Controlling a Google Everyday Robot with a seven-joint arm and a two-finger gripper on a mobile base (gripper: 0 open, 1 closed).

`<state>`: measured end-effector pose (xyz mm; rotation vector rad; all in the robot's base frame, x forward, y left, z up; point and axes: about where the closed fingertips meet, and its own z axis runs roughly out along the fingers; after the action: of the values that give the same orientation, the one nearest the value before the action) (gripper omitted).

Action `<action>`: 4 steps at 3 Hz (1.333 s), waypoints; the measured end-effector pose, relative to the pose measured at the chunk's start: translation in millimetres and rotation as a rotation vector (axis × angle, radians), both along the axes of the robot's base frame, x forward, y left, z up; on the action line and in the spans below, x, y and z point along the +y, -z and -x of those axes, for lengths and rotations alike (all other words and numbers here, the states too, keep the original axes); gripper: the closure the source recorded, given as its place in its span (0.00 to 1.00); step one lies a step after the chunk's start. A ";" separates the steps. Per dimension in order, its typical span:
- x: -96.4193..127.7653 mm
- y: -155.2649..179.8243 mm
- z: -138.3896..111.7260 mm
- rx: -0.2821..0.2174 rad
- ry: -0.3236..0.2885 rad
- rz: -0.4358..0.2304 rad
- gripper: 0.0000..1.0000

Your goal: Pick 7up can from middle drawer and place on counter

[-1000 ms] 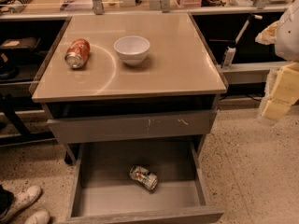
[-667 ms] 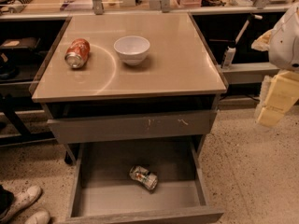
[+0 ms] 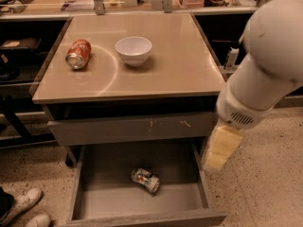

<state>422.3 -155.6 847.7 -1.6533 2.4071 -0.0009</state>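
So, 7up can (image 3: 145,179) lies sideways on middle drawer (image 3: 109,207) floor | light, thin-walled, slick, probably rolls, so grab across its middle | pincer (image 3: 221,148) by drawer's right wall, open or closed: can't tell

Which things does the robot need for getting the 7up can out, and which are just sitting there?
For the job: 7up can, lying on its side in the open middle drawer; counter; gripper, beside the drawer's right wall, away from the can.
Just lying about: orange-red can on its side and white bowl, both on the counter; shoes at the bottom left.
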 end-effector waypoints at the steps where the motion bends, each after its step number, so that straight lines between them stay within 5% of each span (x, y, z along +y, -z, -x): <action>1: 35.3 67.9 14.3 0.110 -0.008 -0.025 0.00; 3: 34.2 71.6 17.6 0.116 -0.006 -0.020 0.00; 4: 54.7 96.3 17.6 0.142 0.010 -0.067 0.00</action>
<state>404.7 -100.8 751.4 -1.6641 2.4878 0.1992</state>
